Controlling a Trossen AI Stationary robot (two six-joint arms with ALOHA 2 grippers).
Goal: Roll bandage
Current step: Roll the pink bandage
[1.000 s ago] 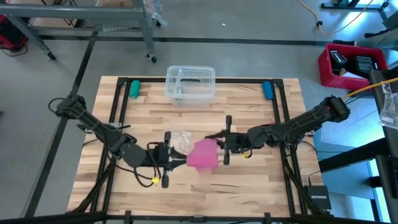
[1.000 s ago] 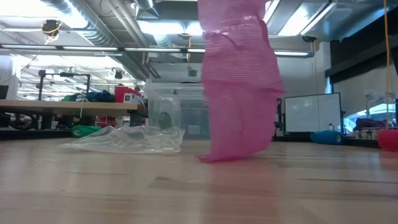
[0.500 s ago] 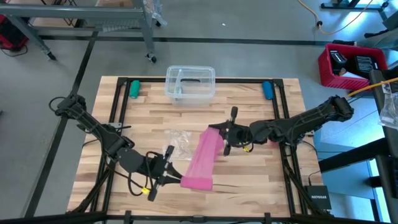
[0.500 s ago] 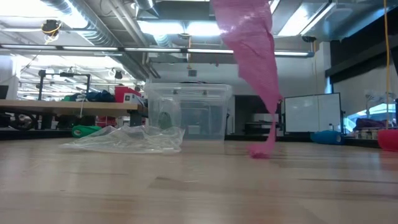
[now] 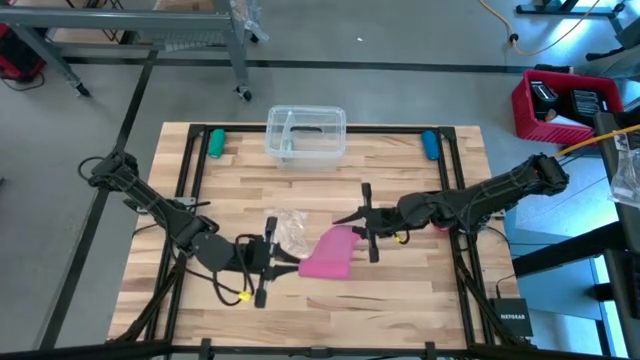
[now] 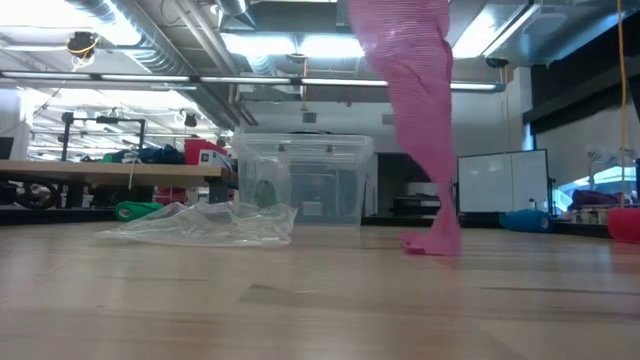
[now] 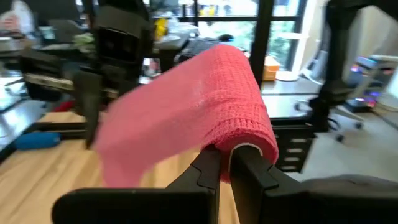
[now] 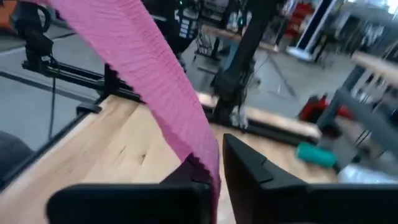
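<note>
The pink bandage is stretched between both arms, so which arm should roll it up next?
Probably the left. The left gripper pinches the rolled end of the bandage, while the right gripper only holds the flat loose end.

1. One bandage (image 5: 328, 254), a single pink strip, strung between the two arms over the surface (image 5: 420, 290).
2. Two grippers on it: the left gripper (image 5: 268, 258) has its jaws pinched on one end, the right gripper (image 5: 366, 223) has its jaws pinched on the other.
3. One clear plastic box (image 5: 306, 135), sitting at the far edge.
4. One crumpled clear wrapper (image 5: 290, 228), just beside the bandage.
5. Two stubby cylinders at the far corners: one green cylinder (image 5: 215, 142), one blue cylinder (image 5: 430, 145).
6. One red crate (image 5: 566, 103), off on the floor, well apart from everything else.
</note>
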